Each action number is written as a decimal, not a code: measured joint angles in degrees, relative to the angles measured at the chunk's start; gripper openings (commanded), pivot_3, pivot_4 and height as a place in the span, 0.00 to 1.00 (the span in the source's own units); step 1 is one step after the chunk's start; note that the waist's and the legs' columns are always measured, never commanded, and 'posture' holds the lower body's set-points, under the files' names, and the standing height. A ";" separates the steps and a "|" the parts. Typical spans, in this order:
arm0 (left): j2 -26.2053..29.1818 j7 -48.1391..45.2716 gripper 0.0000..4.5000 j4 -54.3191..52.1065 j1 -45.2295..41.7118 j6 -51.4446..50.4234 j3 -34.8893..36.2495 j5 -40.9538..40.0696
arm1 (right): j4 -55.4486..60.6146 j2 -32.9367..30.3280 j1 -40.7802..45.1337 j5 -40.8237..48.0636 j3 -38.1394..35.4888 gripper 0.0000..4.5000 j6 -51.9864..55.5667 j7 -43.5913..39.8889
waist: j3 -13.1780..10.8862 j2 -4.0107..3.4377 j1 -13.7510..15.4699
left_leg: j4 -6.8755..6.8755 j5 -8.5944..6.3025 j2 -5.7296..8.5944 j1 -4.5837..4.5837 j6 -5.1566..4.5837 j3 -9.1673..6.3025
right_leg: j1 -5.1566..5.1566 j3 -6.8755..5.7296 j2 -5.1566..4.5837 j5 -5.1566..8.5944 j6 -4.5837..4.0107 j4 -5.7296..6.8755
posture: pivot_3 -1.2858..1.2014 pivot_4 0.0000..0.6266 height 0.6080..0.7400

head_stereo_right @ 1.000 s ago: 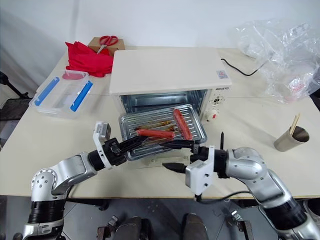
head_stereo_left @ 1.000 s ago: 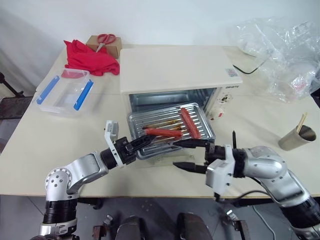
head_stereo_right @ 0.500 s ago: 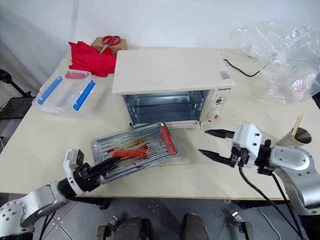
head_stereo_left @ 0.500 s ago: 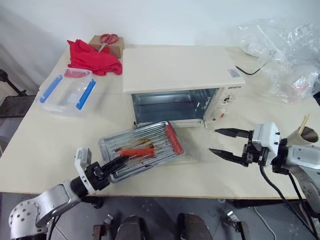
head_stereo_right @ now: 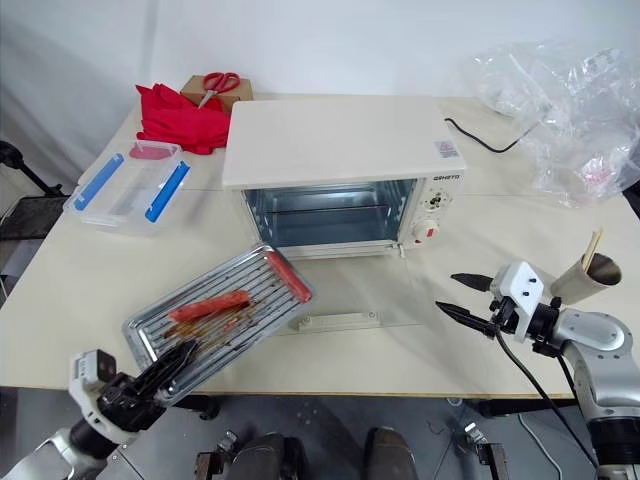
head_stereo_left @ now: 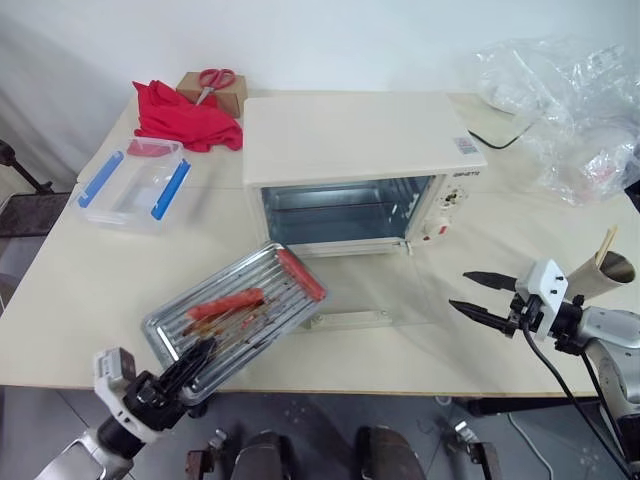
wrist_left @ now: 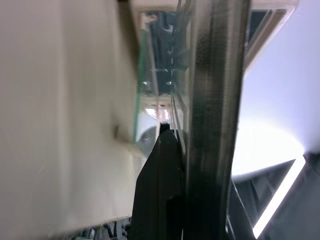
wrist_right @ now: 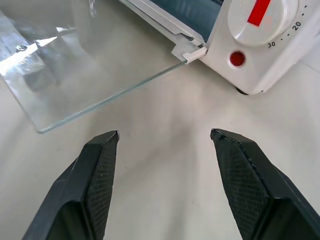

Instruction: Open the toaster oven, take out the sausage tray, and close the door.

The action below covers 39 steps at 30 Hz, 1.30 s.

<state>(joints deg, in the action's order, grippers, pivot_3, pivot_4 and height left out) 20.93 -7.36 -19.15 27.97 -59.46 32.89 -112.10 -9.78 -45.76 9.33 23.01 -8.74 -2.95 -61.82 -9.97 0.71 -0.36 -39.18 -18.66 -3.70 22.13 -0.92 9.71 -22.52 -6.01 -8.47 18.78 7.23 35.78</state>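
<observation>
The cream toaster oven [head_stereo_left: 350, 150] stands mid-table with its cavity bare. Its glass door [head_stereo_left: 375, 290] lies flat on the table in front, handle bar [head_stereo_left: 352, 320] nearest me. The shiny sausage tray [head_stereo_left: 235, 310] carries two red sausages [head_stereo_left: 225, 303] and sits at an angle to the front left of the oven, its near corner at the table's front edge. My left gripper [head_stereo_left: 200, 358] is shut on that near corner, and the tray's rim [wrist_left: 215, 100] runs close along one black finger [wrist_left: 160, 190]. My right gripper [head_stereo_left: 480, 295] is open to the right of the door, holding nothing; its fingertips [wrist_right: 107, 140] point at the door's corner.
A clear plastic box with blue clips [head_stereo_left: 135, 185] sits at the left, with a red cloth [head_stereo_left: 185, 115] and scissors on a cardboard box [head_stereo_left: 210, 80] behind it. A metal cup with sticks [head_stereo_left: 600, 270] stands right of my right gripper. Crumpled plastic bags [head_stereo_left: 560, 100] fill the far right.
My left gripper has drawn the tray out of the oven and back to the table's front left. My right gripper has swung from the tray's front right edge out to the right of the door.
</observation>
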 measured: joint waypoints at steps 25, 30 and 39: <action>-14.51 -3.82 0.00 -1.78 1.32 16.46 11.60 -0.06 | -11.48 6.33 7.70 -4.35 6.05 0.54 -0.35 -6.40 | 0.02 -0.03 -1.25 | -0.02 -0.04 -0.02 0.02 -0.03 -0.10 | 0.06 -0.15 -0.04 0.05 -0.10 -0.03 | 0.52 0.24 1.00; -14.72 -1.29 0.00 -0.22 -0.69 16.36 11.75 -0.05 | -12.08 8.51 8.29 -4.51 6.06 0.18 -1.10 -6.42 | 0.03 0.01 -1.28 | -0.02 -0.04 -0.03 0.02 -0.03 -0.08 | 0.06 -0.15 0.02 0.05 -0.09 -0.02 | 0.52 0.24 1.00; -13.26 1.04 0.00 2.17 -4.59 15.68 13.69 -0.05 | -7.52 10.86 8.30 -0.72 6.10 0.00 2.15 -10.28 | 0.04 0.02 -1.23 | -0.03 -0.05 -0.03 0.02 -0.04 -0.08 | 0.05 -0.13 0.01 0.04 -0.08 0.00 | 0.52 0.24 1.00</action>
<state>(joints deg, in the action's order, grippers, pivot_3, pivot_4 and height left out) 7.67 -6.32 -16.98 23.39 -43.78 46.58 -112.15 -17.31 -34.90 17.63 22.29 -2.64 -0.80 -72.10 -9.93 0.73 -1.59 -39.21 -18.71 -3.73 22.16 -0.96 9.63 -22.47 -6.14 -8.45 18.82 7.16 35.79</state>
